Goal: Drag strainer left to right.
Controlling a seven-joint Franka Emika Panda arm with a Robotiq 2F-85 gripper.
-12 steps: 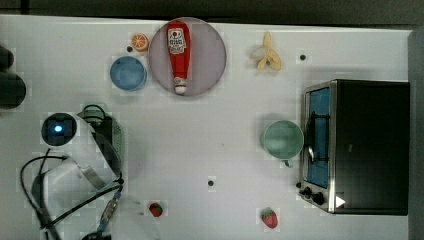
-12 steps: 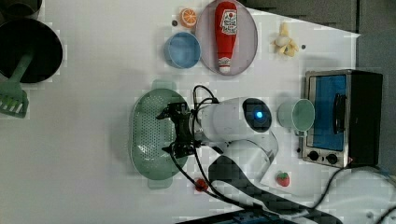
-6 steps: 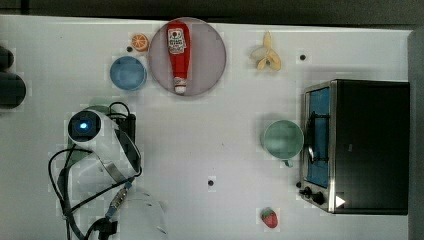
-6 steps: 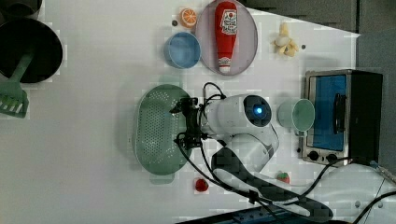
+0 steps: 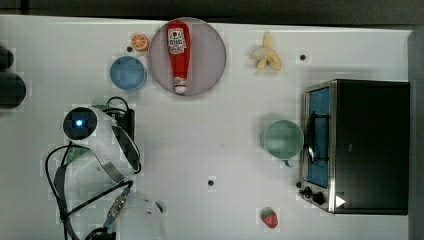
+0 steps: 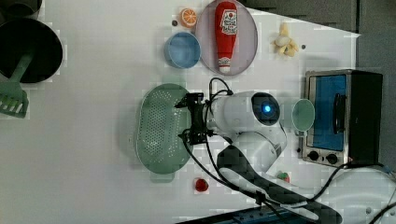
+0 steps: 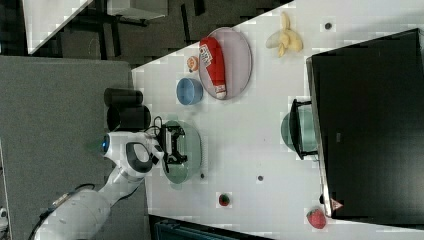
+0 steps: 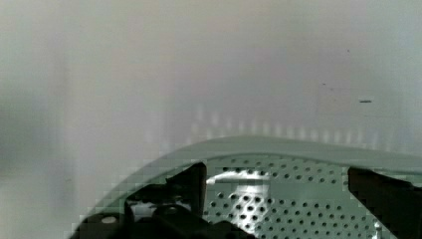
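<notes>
- a white label with red writing is seen on the red ketchup bottle [image 6: 226, 35], but the words cannot be read; the bottle lies on the round grey plate [image 6: 247, 44].
- the strainer [image 6: 161, 128] lies on the white table [image 6: 84, 140], below the blue bowl [image 6: 182, 50] in the left view and well apart from the toaster oven [image 6: 343, 119] at the left view's right.
- the end effector [image 6: 187, 119] is placed over the strainer's edge nearest the arm; in the wrist view the two dark fingers [image 8: 184, 186] are spread wide inside the perforated basin, with nothing held between them.
- in the top view the strainer is almost wholly covered by the arm; in the left view and right view its oval shape is shown.
- a black pan [image 6: 28, 51] and a green spatula [image 6: 11, 100] are shown in the left view.
- counted: one strainer, one bowl, one plate, one bottle, one teal mug [image 5: 283, 140], one banana [image 5: 266, 54], one orange slice [image 5: 139, 42], one strawberry [image 5: 270, 218], one small red item [image 6: 201, 185].
</notes>
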